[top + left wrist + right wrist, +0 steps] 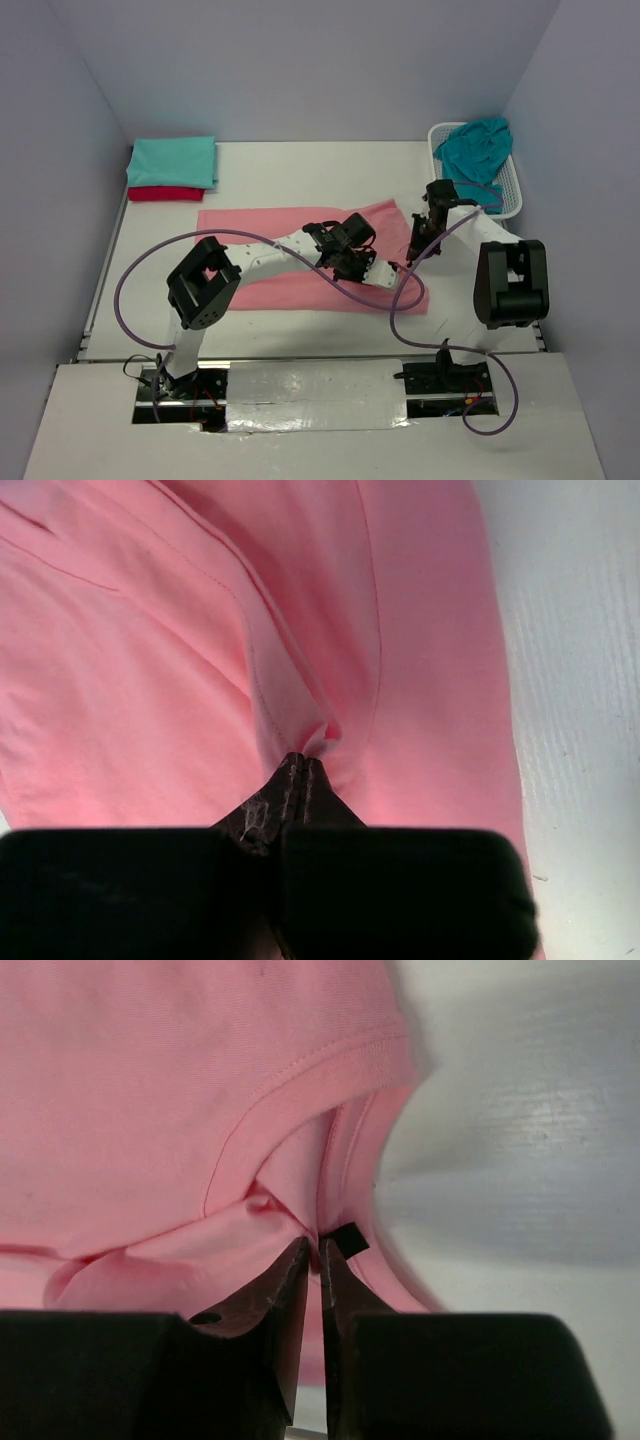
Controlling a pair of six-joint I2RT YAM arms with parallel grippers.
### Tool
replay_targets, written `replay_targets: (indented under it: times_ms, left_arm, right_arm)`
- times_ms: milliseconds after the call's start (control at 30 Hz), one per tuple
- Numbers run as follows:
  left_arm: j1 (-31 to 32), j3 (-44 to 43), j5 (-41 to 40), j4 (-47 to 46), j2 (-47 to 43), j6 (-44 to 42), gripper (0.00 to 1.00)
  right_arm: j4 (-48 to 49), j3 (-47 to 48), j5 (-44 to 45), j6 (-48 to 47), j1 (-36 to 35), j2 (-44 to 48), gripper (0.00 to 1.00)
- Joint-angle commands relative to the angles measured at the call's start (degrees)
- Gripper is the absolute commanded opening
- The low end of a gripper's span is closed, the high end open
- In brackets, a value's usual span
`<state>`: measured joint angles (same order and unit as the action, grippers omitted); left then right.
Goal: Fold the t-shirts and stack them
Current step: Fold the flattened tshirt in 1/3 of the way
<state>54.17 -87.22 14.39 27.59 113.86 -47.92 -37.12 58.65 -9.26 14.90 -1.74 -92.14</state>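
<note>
A: Top view first. What does it give that the wrist cams don't?
B: The whole layout. The salmon pink shirt [250,220] lies spread flat at ctr of the worktop [300,170], long axis running left-right. Far-left corner: mint-teal shirt [172,160], folded, on top of the folded red shirt [165,194]. Far right: teal-blue shirt [478,148], bunched in the white basket [512,198].
A: And the tools from up there?
B: The left tool [390,277] and right tool [413,254] are both down at the pink shirt's right end, near each other. Jaws are too small to read.
A: Left wrist view?
B: Close-up only, no other shirts in frame. The left tool is clenched w/ a puckered pinch of pink cloth btwn its tips, beside a stitched seam [250,650]. Bare worktop runs along the right edge.
A: Right wrist view?
B: It shows the collar [290,1080], which neither other view makes out. As the right tool is at the right end, the neck end faces right. Its jaws are nearly together, just a thin slit, tips at the neckline next to a small black tag [346,1239]. Cloth bunches toward the tips, but can't tell whether it's actually gripped.
</note>
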Motion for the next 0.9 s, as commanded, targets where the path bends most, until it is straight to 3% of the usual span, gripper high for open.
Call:
replay_targets:
  times_ms: [0, 133, 233, 500, 567, 700, 800, 867]
  left_arm:
    - [-0.12, -0.06, 1.87, -0.87, -1.45, -0.51, 0.00]
    - [-0.03, 0.47, 1.34, -2.63, -1.19, 0.02, 0.00]
    - [-0.12, 0.74, 1.52, -2.98, -1.10, 0.46, 0.00]
    - [-0.12, 0.82, 1.87, -3.16, -0.92, 0.64, 0.00]
    - [-0.12, 0.82, 1.87, -3.42, -1.01, 0.81, 0.00]
    - [-0.12, 0.74, 1.69, -3.51, -0.84, 0.81, 0.00]
    - [-0.12, 0.74, 1.52, -3.60, -0.92, 0.72, 0.00]
    - [-0.12, 0.82, 1.60, -3.60, -0.92, 0.64, 0.00]
  right_arm:
    - [1.26, 2.16, -0.23, -0.04, -0.20, -3.92, 0.18]
    - [2.23, 2.87, -0.76, -0.74, -0.28, -7.17, 0.29]
    - [2.84, 1.91, -0.68, -0.83, -0.28, -6.65, 0.30]
    - [3.91, 0.67, 1.17, -1.27, -0.20, -4.89, 0.11]
    - [3.38, 1.29, 1.87, -1.62, -0.20, -5.16, 0.11]
    - [2.06, 2.08, 1.52, -2.06, -0.37, -5.68, 0.30]
    - [1.97, 2.34, 2.39, -2.24, -0.99, -5.42, 0.31]
    - [2.23, 2.26, 3.01, -2.41, -1.77, -4.98, 0.27]
